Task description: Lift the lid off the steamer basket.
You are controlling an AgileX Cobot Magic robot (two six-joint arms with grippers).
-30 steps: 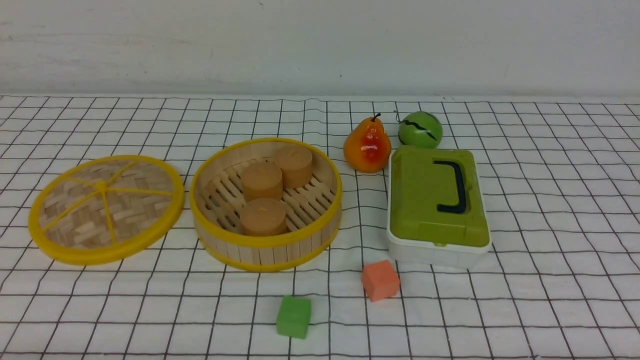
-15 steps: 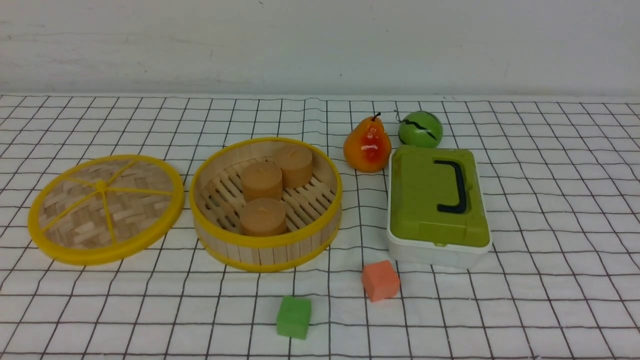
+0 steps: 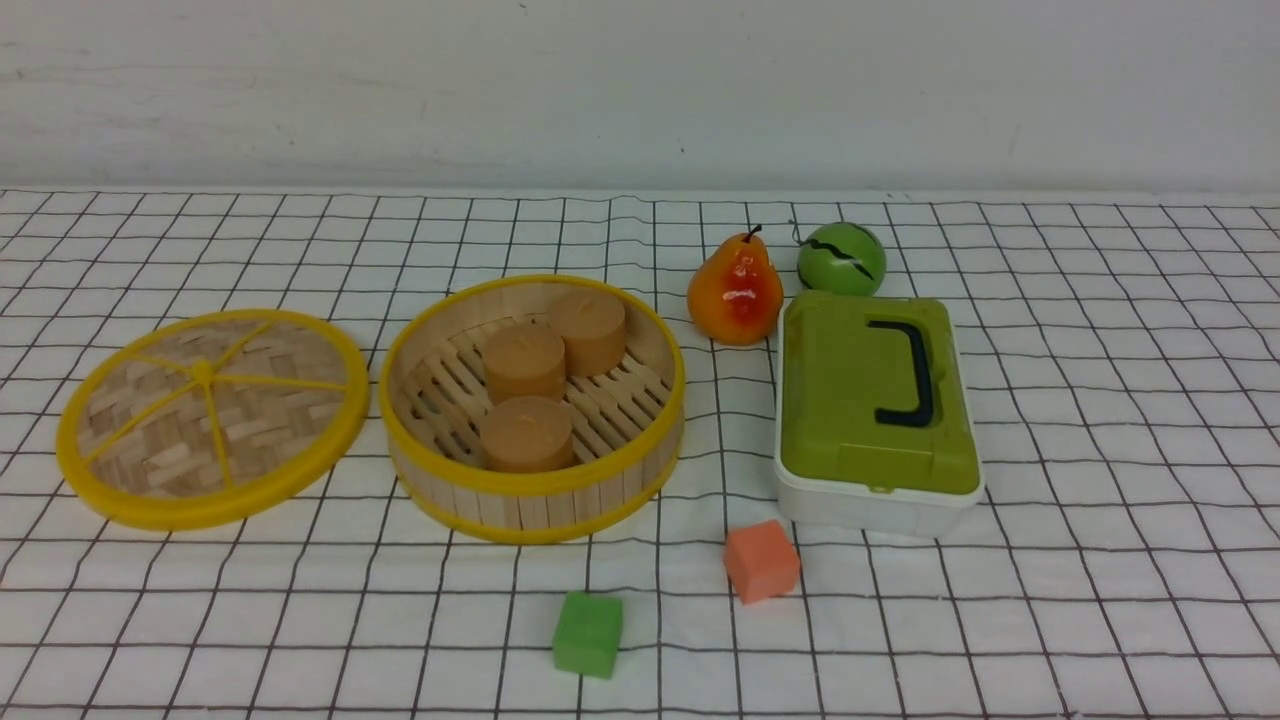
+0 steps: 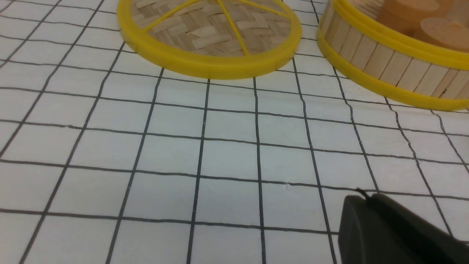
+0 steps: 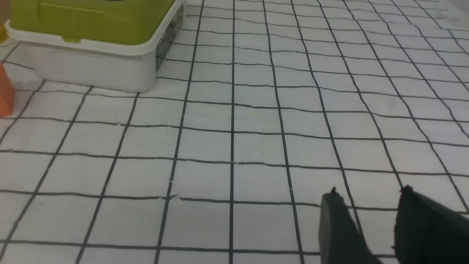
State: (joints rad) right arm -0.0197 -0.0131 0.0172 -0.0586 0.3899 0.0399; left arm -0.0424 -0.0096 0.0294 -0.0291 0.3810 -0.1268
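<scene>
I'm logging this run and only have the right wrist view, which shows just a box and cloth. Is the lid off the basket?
Observer: Yes. The front view shows the lid lying flat on the cloth, left of the basket, with a narrow gap between them.
Operator: Anything inside the basket?
Observer: Three brown cylinders stand on its slatted floor.
Operator: What about the left hand?
Observer: The left wrist view shows the left hand shut and holding nothing, over bare cloth short of the lid.
</scene>
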